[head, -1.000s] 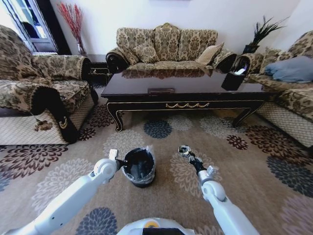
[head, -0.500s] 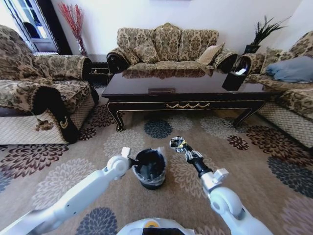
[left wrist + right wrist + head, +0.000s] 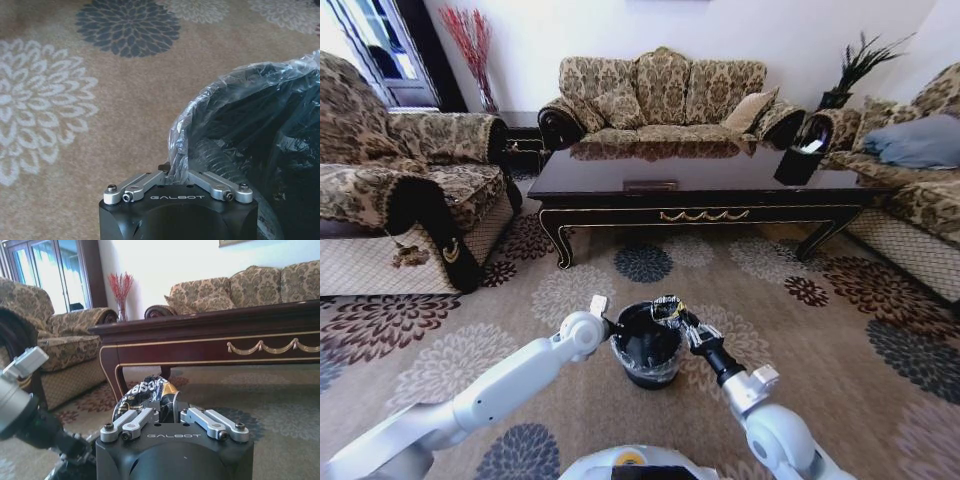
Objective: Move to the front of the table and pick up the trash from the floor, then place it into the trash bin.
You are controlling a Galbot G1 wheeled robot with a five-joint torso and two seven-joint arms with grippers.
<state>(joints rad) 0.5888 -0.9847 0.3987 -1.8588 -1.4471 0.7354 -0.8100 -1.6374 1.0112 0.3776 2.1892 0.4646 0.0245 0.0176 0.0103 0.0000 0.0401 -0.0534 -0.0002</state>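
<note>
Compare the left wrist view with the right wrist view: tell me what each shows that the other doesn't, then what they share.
Left wrist view alone: the inside of the trash bin and its clear liner, over bare carpet.

Right wrist view alone: the right gripper shut on a crumpled wrapper, with the table, sofa and armchair behind.

Shared: the flowered carpet and the left gripper at the trash bin rim.

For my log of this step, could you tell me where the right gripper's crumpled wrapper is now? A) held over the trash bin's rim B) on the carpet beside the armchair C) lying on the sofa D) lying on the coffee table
A: the right gripper holds the crumpled wrapper just above the rim of the trash bin, which the left gripper grips by its lined edge.
</note>
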